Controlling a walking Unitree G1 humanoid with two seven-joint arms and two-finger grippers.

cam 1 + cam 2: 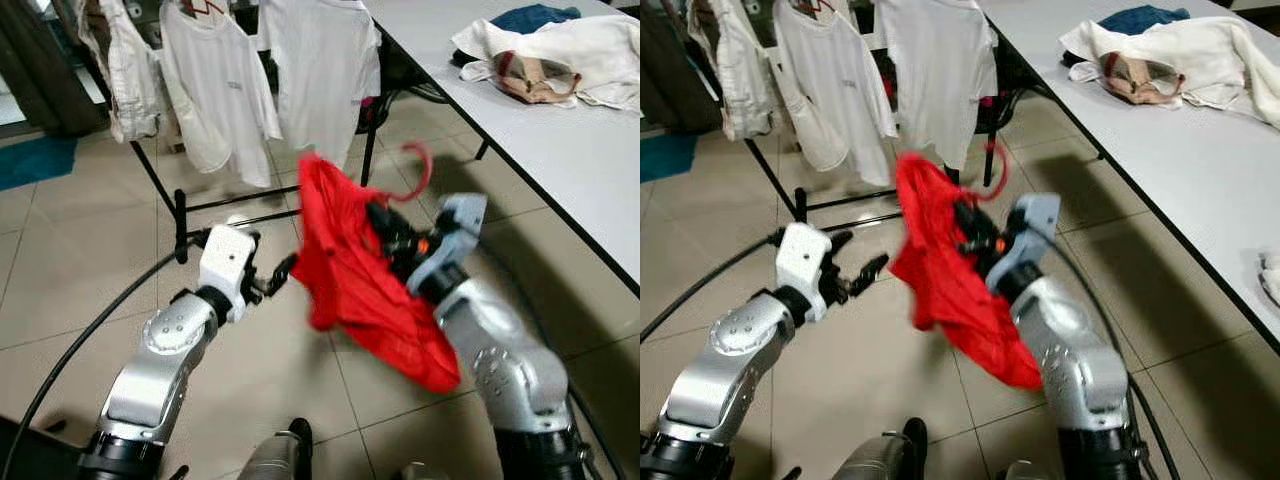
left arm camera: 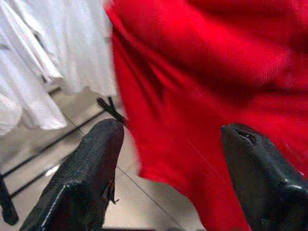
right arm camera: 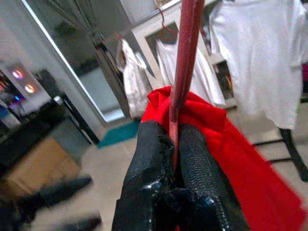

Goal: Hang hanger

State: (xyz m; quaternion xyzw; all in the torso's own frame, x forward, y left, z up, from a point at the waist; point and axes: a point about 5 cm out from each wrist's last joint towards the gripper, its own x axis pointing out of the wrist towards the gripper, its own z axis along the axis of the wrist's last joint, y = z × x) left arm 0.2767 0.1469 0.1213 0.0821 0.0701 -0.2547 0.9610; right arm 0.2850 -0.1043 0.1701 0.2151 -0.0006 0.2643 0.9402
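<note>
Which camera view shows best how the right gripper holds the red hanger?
The right wrist view: the right gripper is shut on the red hanger. In the eye views only its hook rises above the red garment.

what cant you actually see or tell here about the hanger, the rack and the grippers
- Red hanger: its body is covered by the red garment; its hook is motion-blurred in the left eye view.
- Clothes rack: its top rail is cut off by the head views' upper edge.
- Left gripper: whether its open fingers touch the cloth is unclear.
</note>
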